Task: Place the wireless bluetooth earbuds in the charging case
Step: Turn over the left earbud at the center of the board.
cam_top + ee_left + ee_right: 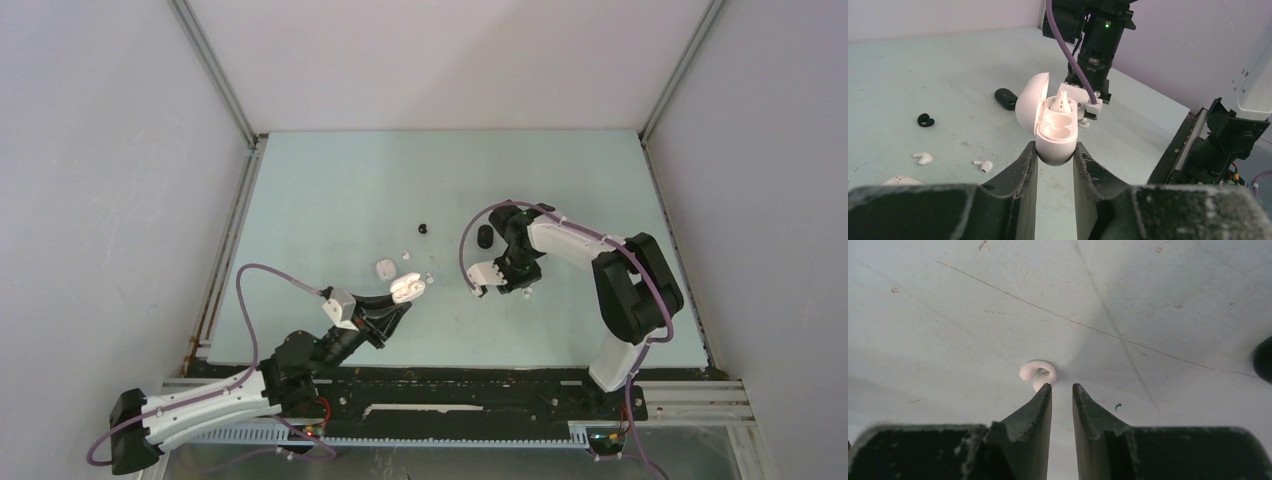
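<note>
My left gripper is shut on the base of an open white charging case, lid tipped back to the left, held above the table; it also shows in the top view. One white earbud sits in the far socket; the near socket is empty. My right gripper points down at the table, jaws a little apart with nothing between them. A white curled earbud lies just off its left fingertip. Two white earbuds and a black earbud lie loose on the table.
A black case lies behind the right gripper. A closed white case lies left of the held case. The pale green table is walled on three sides.
</note>
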Robot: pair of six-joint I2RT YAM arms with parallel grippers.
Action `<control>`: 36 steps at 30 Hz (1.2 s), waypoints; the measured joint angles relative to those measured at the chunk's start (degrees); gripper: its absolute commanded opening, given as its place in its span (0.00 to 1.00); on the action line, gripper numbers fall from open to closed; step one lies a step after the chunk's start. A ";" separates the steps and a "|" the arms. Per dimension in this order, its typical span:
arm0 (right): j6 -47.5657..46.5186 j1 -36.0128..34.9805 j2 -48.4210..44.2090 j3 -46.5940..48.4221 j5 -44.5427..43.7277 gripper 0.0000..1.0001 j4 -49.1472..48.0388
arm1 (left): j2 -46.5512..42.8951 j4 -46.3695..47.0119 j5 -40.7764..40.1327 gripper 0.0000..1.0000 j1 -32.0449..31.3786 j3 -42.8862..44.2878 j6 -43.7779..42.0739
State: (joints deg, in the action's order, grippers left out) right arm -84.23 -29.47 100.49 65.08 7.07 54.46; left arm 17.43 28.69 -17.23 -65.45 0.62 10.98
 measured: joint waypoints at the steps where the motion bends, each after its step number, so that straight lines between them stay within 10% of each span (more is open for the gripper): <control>1: -0.09 0.00 0.24 0.00 -0.04 0.24 0.15 | 0.02 -0.07 0.00 0.00 0.00 0.00 -0.02; 36: 1.49 -0.09 1.79 0.00 0.83 0.22 2.97 | 0.57 -0.15 -0.09 0.00 0.00 0.00 -0.02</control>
State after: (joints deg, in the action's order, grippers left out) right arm -82.74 -29.56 102.28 65.08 7.90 57.43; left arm 18.00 28.53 -17.32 -65.45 0.62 10.96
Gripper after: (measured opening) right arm 0.228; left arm 0.290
